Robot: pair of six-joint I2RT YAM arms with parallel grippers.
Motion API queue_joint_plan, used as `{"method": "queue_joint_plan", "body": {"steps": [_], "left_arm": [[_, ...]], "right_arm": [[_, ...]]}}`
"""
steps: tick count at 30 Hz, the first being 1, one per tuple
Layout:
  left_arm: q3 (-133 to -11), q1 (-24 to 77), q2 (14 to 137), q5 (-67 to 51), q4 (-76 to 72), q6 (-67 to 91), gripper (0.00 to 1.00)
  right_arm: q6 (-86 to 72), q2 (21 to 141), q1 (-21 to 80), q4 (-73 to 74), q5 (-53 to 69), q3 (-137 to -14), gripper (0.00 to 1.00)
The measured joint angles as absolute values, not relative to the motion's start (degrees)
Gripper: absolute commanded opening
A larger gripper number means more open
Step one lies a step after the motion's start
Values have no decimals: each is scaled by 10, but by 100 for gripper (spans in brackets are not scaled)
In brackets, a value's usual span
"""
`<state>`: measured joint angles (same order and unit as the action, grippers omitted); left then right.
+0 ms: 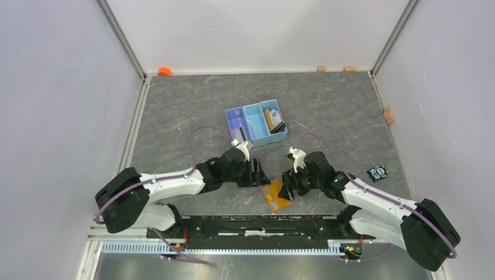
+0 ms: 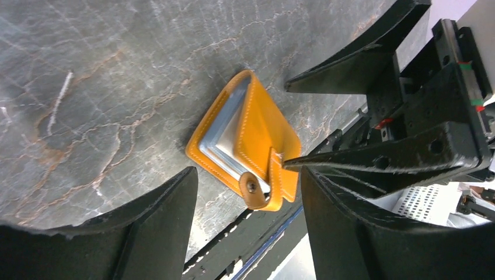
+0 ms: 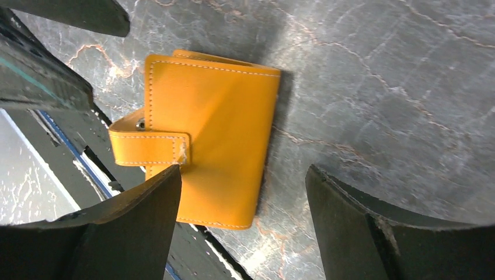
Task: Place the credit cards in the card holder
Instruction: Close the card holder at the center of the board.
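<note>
Grey marbled table (image 1: pixel 327 105); card holder (image 1: pixel 274 196) lies near front edge btwn my grippers, flaps ajar. Left gripper (image 2: pixel 248 175) & right gripper (image 3: pixel 242 169): jaws apart, holding nothing. Credit cards (image 1: pixel 275 121) sit in blue tray (image 1: pixel 255 125). Step, I reckon: opening holder. Next: pin one flap, lift the other.

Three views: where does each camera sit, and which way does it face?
Top external: above and behind the robot, looking down at the table; left arm and right arm show, wallet between them.
Left wrist: on left arm, looking down past its own fingers at the wallet.
Right wrist: likewise, own fingers framing it.
Shared: all three see the wallet.
</note>
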<state>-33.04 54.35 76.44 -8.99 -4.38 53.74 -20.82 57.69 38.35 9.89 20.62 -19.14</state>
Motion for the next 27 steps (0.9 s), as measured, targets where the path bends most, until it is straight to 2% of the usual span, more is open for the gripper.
{"method": "queue_joint_plan", "body": {"steps": [6, 11, 22, 27], "left_arm": [[-355, 570, 797, -74, -23, 534, 53], [-364, 591, 830, -58, 13, 521, 43], [-370, 605, 861, -44, 28, 512, 36], [-370, 606, 868, -43, 15, 511, 23]], "right_arm": [[-227, 591, 401, 76, 205, -191, 79], [-229, 602, 399, 61, 214, -191, 78], [-229, 609, 329, 14, 309, -162, 72], [-254, 645, 327, -79, 367, -135, 68]]}}
